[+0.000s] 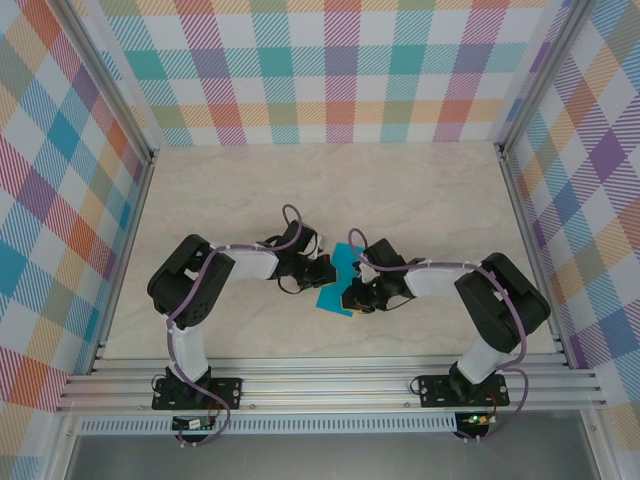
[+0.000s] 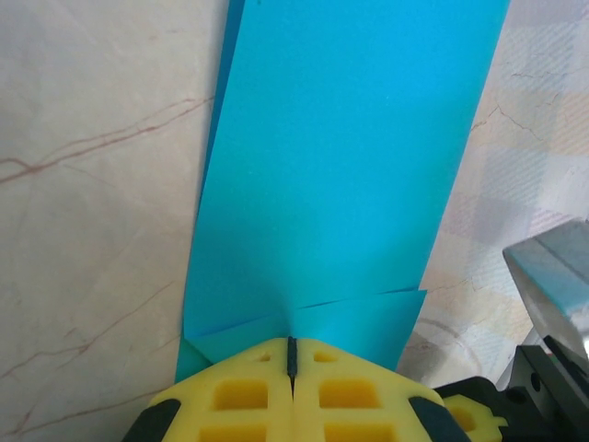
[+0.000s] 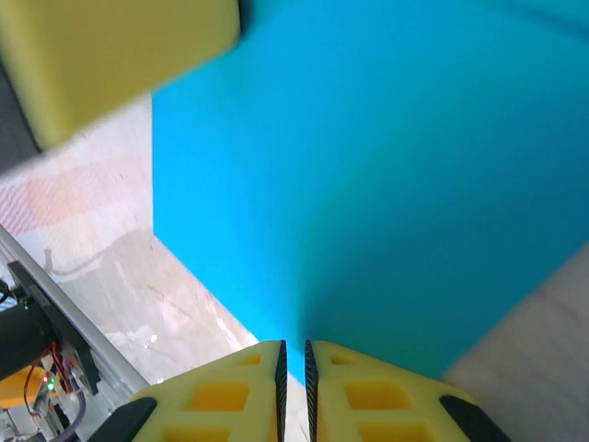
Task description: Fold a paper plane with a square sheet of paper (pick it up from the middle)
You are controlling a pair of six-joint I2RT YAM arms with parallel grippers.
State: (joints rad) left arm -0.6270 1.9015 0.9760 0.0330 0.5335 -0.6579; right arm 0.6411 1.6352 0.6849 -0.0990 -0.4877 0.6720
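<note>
Teal-blue, partly folded, one sheet of paper (image 1: 345, 257) sits between two grippers near the table (image 1: 250, 190) centre. Left gripper (image 2: 292, 345) is clamped tight on one edge. Right gripper (image 3: 293, 348) is near another edge, jaws part open.

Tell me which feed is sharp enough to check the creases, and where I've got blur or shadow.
Left wrist: the teal paper is sharp and evenly lit, creases by the left claw readable. Right wrist: paper soft, shaded toward the right claw, a yellow pad blurred upper left. Top external: in focus, but the paper is small and partly hidden.
</note>
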